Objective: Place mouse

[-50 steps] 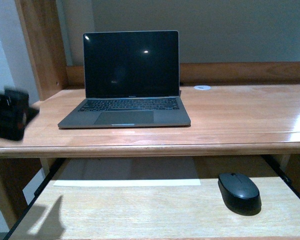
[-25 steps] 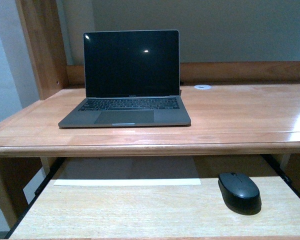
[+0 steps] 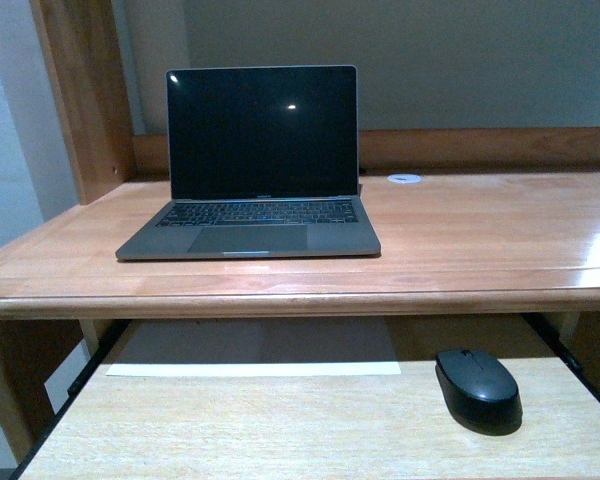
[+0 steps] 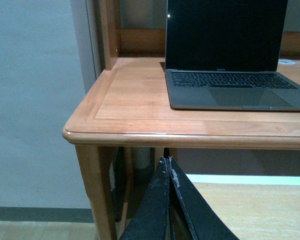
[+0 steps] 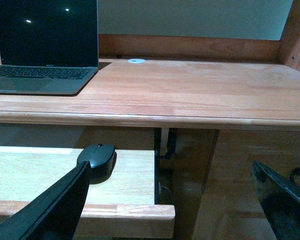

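No longer shows the left gripper (image 4: 167,167) at the front frame's left edge, where it blurred a second ago; reads as a pull-back with the mouse (image 3: 478,387) already set down, lower right on the tray (image 3: 230,430), below the desk (image 3: 460,230) and right of the laptop (image 3: 255,165). Gives in the wrist views what the front lacks: left gripper pinched together on nothing, right gripper (image 5: 170,166) spread wide and empty, mouse just beyond its lower-left finger

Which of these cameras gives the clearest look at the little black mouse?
The front view: the mouse lies whole and unobstructed on the pull-out shelf. The right wrist view shows it partly behind one jaw. The left wrist view misses it.
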